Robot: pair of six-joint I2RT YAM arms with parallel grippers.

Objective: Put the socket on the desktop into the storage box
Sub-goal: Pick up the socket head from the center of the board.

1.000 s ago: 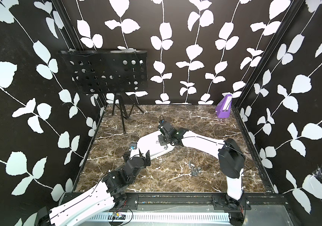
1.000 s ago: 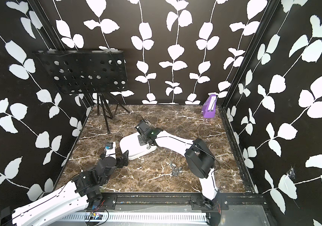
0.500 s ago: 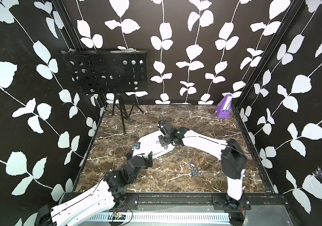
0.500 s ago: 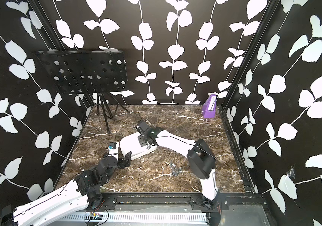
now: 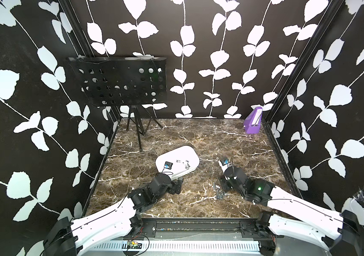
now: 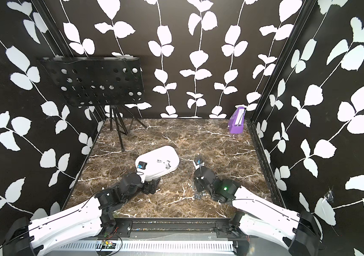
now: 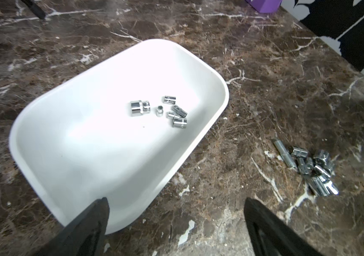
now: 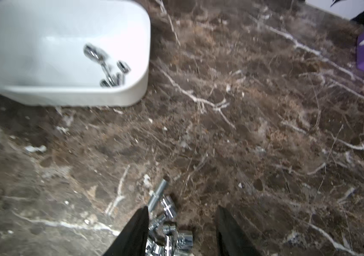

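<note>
The white storage box [image 5: 183,153] [image 6: 161,153] lies mid-table with several chrome sockets [image 7: 159,109] [image 8: 110,66] inside. A pile of loose sockets [image 5: 218,192] [image 6: 198,192] [image 7: 314,170] rests on the marble to the box's right, nearer the front. My right gripper [image 8: 182,209] [image 5: 223,186] hangs open over this pile, and the sockets [image 8: 167,226] lie well below its fingers, with nothing between them. My left gripper [image 7: 175,201] [image 5: 177,185] is open and holds nothing. It sits at the box's near edge [image 7: 88,133], one finger over the rim.
A small purple box [image 5: 253,123] [image 6: 237,124] stands in the back right corner. A black perforated music stand [image 5: 119,86] on a tripod [image 5: 139,130] occupies the back left. Patterned walls close in the table on three sides.
My right gripper opened over the storage box, then swung back to the front right and now hangs above the socket pile. The left arm has moved a little to the right and down.
</note>
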